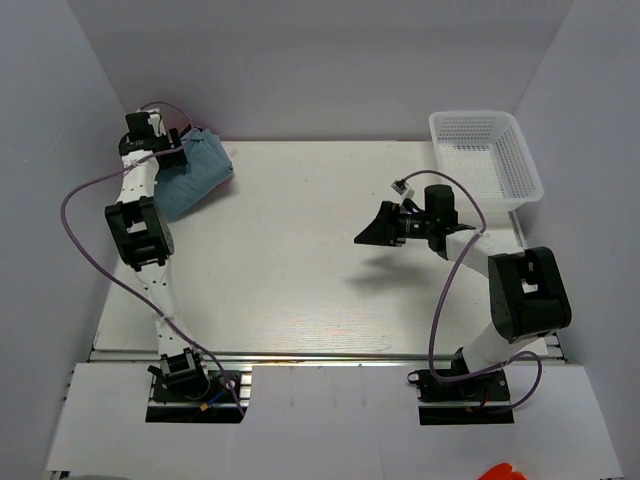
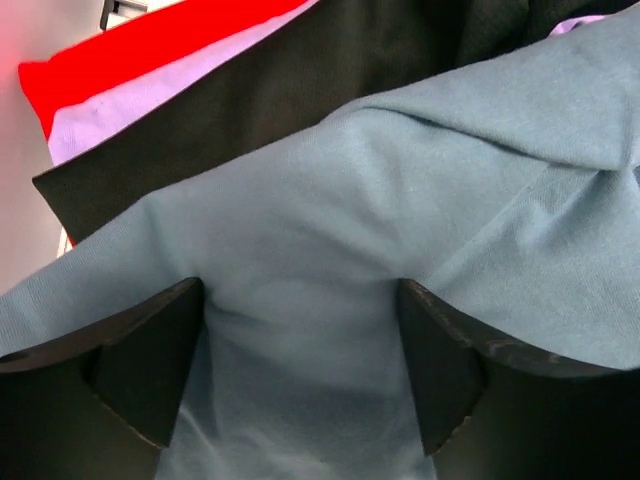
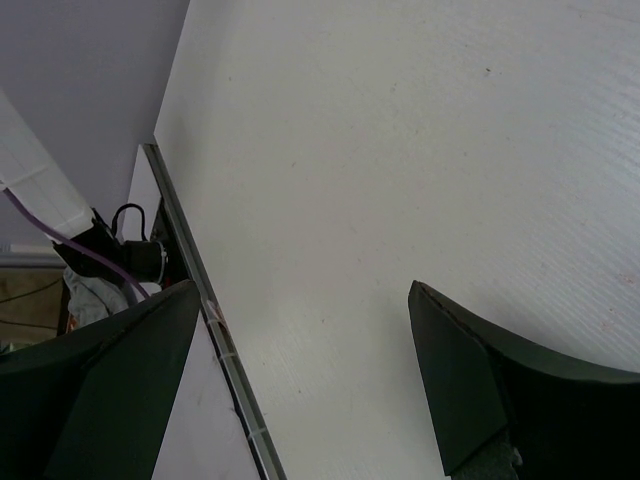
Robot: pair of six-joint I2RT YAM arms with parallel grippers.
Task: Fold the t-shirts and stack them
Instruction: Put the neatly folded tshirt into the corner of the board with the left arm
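The left gripper (image 2: 300, 300) has its two fingers wide apart. It is pushed down onto the blue shirt (image 2: 450, 180), and the cloth puffs up in the gap. It is not pinched.

The blue shirt is on top of a pile. Under it are a black shirt (image 2: 250, 90), then a light purple shirt (image 2: 130, 110) and a red shirt (image 2: 170, 35). Only their edges peek out. The pile is far from the basket (image 1: 485, 150), at the other end of the table's back edge.

The right gripper (image 3: 300, 300) is wide apart too, with nothing in it. It hangs over bare table (image 1: 300, 250), near the basket, on the side toward the pile.

I think this is the stacking step, and the blue shirt looks like the last one on. The job seems nearly done. Next the left gripper should close on the blue shirt to straighten it on the pile.

The shirts are soft and floppy. The blue one has big round folds and a seam line. The black one has a fine knit. The basket is hard white plastic with small holes. The table is flat, white and smooth.
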